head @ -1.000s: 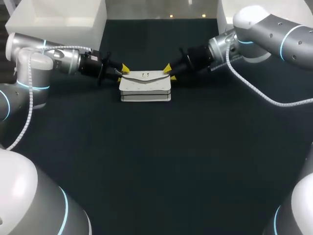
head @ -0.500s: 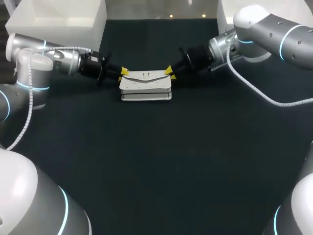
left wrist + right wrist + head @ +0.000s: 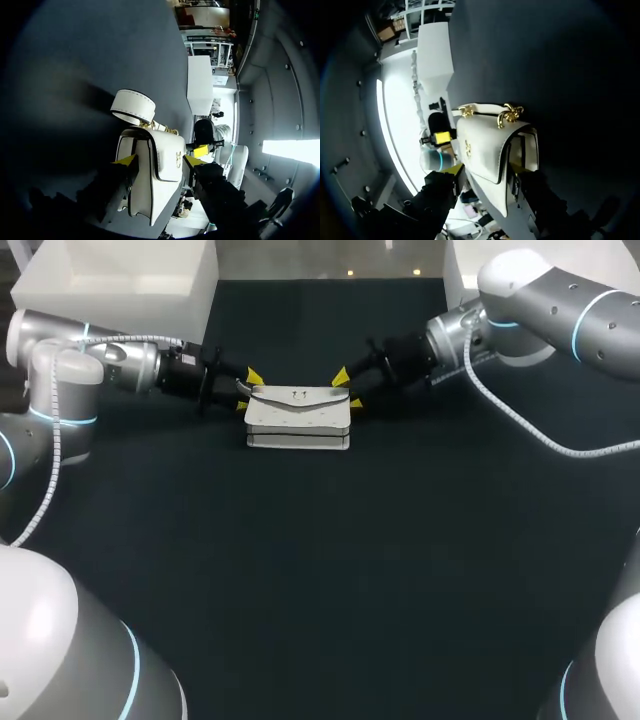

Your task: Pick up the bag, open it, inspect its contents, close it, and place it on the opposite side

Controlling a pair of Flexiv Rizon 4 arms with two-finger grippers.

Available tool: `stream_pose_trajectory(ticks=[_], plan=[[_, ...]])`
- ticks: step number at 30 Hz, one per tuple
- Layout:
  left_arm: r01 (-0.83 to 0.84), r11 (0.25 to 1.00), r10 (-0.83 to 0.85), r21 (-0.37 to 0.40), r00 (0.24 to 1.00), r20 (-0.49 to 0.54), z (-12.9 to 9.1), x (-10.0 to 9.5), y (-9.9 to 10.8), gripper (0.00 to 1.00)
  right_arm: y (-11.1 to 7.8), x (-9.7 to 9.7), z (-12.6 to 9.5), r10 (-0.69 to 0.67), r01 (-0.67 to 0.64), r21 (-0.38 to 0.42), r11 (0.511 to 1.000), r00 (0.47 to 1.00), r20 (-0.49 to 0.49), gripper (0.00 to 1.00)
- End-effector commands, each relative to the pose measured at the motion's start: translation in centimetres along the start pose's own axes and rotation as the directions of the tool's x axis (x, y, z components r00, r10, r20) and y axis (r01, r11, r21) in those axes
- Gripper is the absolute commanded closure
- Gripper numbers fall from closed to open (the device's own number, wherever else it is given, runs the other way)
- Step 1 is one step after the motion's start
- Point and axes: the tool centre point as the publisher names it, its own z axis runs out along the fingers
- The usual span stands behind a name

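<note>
Robot lab / test cell, looks like. Left arm (image 3: 70, 365) and right arm (image 3: 545, 300), both grey industrial types, blue light rings, loose cabling, flanking dark matte surface (image 3: 320, 570).

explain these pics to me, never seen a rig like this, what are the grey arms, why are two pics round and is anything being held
This is a two-armed robot working at a dark table. The square picture comes from a fixed camera above and behind the robot, looking down. In it the left arm comes in from one side and the right arm from the other. The two round pictures come from fisheye cameras on the wrists, each looking out along its own arm's clamp, which is called a gripper.

On the table stands a white handbag with gold fittings and its flap down. The left gripper is at one end of it and the right gripper at the other. The handbag appears to rest on the table. These pictures do not show whether either gripper actually has hold of it.
</note>
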Motion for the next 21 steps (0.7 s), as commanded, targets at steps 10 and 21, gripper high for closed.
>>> stream_pose_trajectory(ticks=[10,21], plan=[[-0.046,0.999,0.046,0.005,0.999,0.022,-1.3,0.9,3.0,0.42,-0.3,-0.8,-2.4,0.020,-0.019,-0.022,1.000,0.997,0.072,0.00],[-0.018,1.000,0.020,-0.023,0.995,0.103,-1.6,-0.2,4.8,0.44,-0.9,-1.8,-5.2,0.040,-0.031,-0.069,0.997,0.989,0.139,0.00]])
